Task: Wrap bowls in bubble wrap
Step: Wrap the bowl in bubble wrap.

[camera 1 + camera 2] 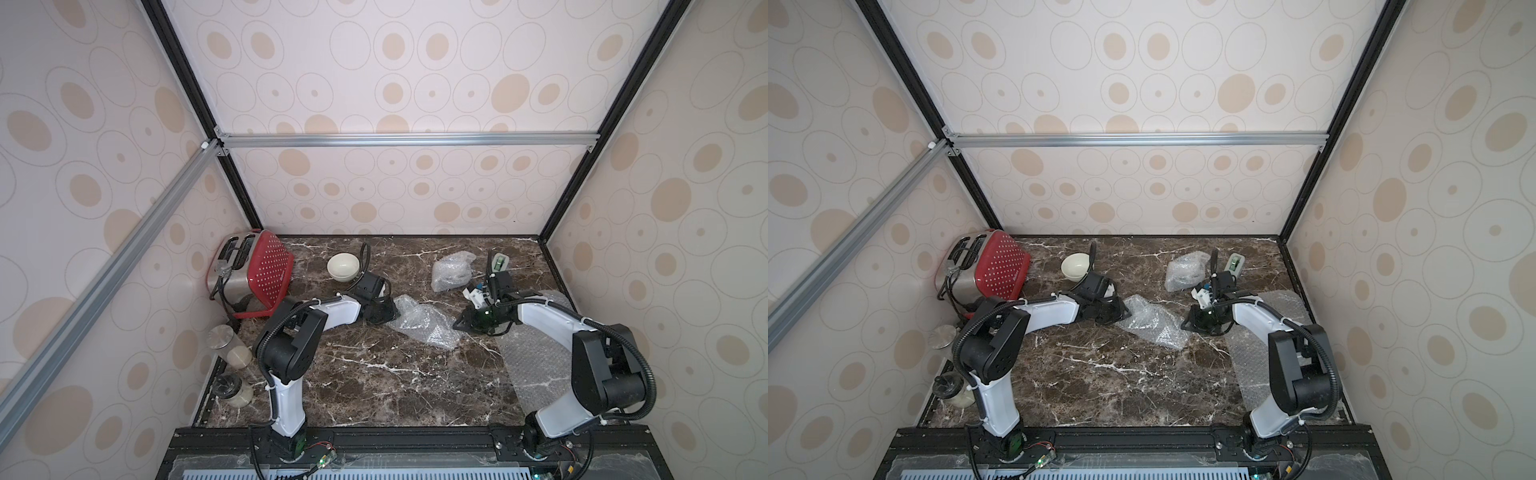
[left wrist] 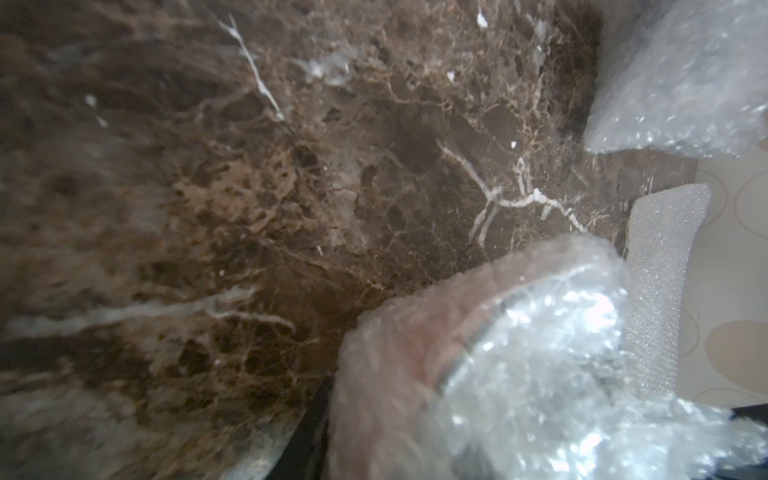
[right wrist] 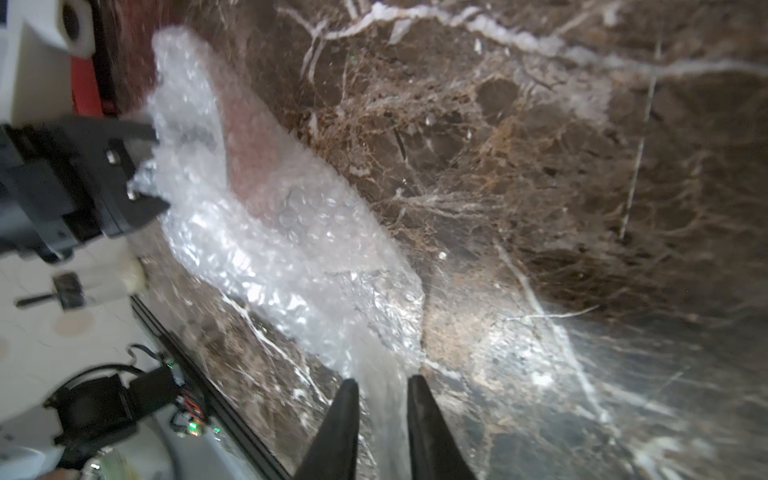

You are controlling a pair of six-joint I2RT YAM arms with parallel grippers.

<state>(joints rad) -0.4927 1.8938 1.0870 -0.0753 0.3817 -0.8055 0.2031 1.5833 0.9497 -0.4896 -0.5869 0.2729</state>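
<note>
A brown marble table (image 1: 374, 374) is seen. On it are set a red toaster (image 1: 266, 270), a cream bowl (image 1: 343, 267), two glass jars (image 1: 232, 349), a bubble wrap bundle (image 1: 451, 270), crumpled bubble wrap (image 1: 424, 324) and a flat sheet (image 1: 536, 361).

bench (image 1: 374, 386): polished brown marble, white veins. bubble wrap (image 1: 422, 326): clear glossy plastic film. bowl (image 1: 343, 266): smooth glazed cream ceramic. toaster (image 1: 268, 266): red gloss panel, brushed metal.

I have both arms reaching in from the near edge, elbows bent outward and forearms angled toward each other. My left arm (image 1: 328, 311) lies low, and the left gripper (image 1: 386, 318) has its jaws pinched on one end of the bubble wrap (image 1: 424, 328). My right arm (image 1: 544, 320) tips the right gripper (image 3: 384, 384) downward, its 2 fingers (image 3: 340, 424) closing on the bubble wrap's opposite edge.
</note>
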